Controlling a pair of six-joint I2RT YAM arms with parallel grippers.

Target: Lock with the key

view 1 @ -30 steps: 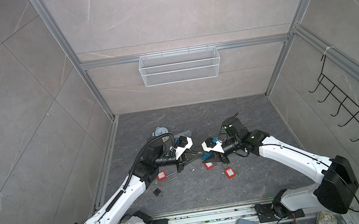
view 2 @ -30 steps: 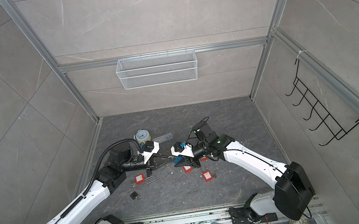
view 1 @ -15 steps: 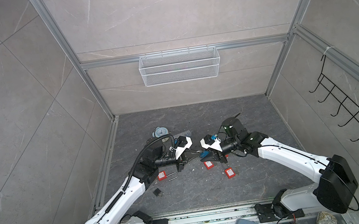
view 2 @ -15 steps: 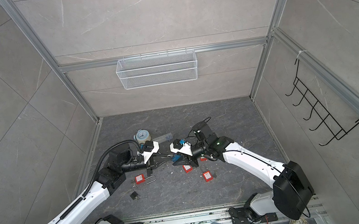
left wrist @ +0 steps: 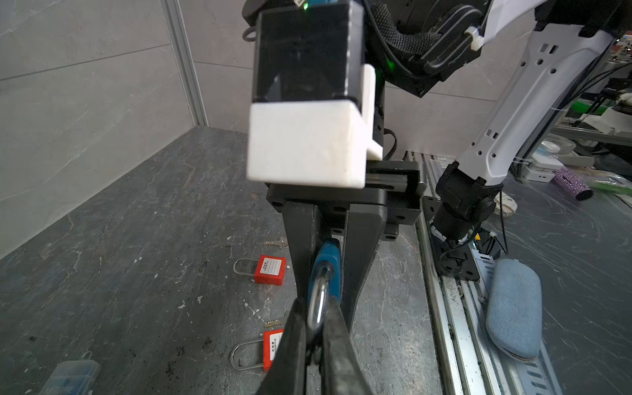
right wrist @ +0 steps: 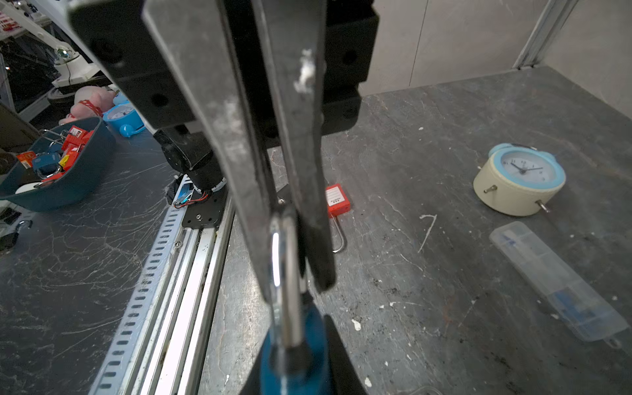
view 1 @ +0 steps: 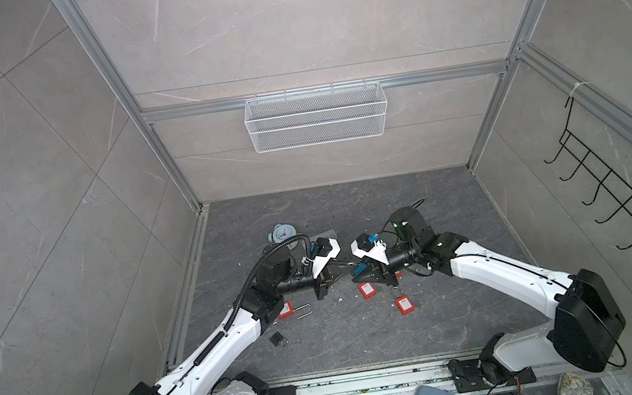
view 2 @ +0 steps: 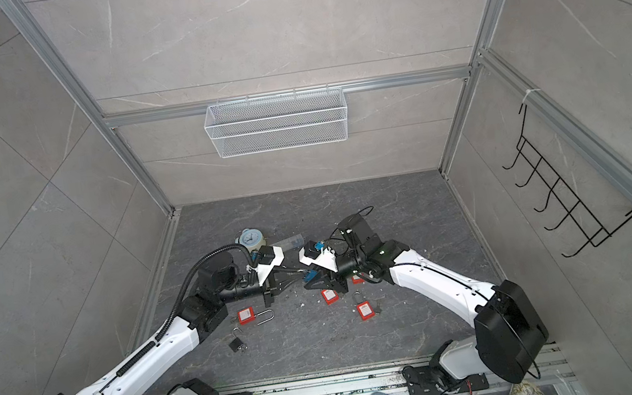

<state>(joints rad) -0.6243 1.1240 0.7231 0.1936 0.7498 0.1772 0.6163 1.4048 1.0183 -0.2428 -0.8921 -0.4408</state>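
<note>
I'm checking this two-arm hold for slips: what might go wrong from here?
The left gripper pinches only the thin, smooth shackle of the blue padlock, so it may slip or swivel if either arm pulls. Both grippers are shut on this one lock, the right gripper on its body, so neither seems free to fetch a key from the floor.

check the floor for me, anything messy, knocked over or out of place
Nothing looks damaged, but the floor is untidy: white flecks are scattered across it, the alarm clock lies on its back, face up, and red padlocks lie loose at different angles.
</note>
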